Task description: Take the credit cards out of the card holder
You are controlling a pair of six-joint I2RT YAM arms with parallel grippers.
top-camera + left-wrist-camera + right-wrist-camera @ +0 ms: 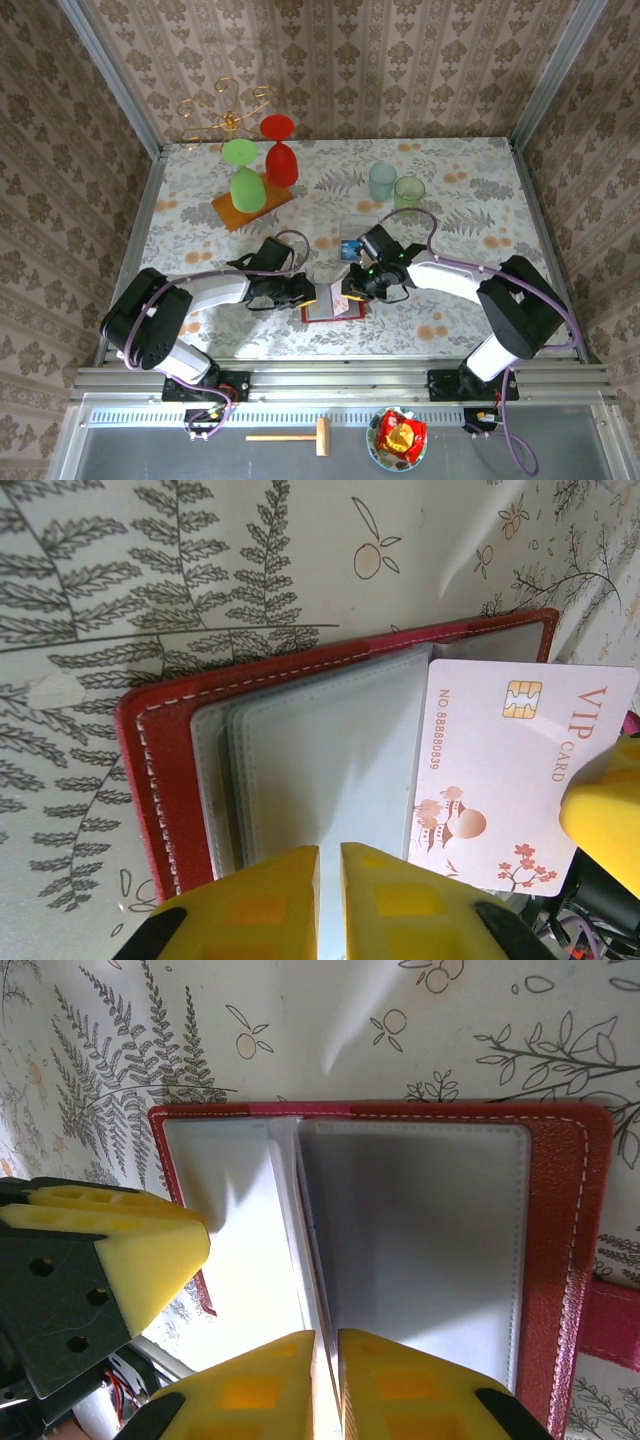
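Observation:
The red card holder (322,306) lies open on the table between both grippers, its greyish clear pockets (320,760) facing up inside the red cover (160,770). A pale pinkish VIP card (500,770) sticks out of a pocket to the right. My right gripper (326,1335) is shut on that card, which I see edge-on between its fingers, and one yellow finger (600,810) rests at the card's outer end. My left gripper (329,850) is shut on a clear pocket leaf. A blue card (350,248) lies on the table beyond the holder.
The holder's red side tab (610,1325) points away from the cover (560,1240). At the back left, an orange board (250,208) carries a green glass (246,185) and a red glass (280,150), near a gold rack (228,110). Two clear cups (395,185) stand behind the right arm.

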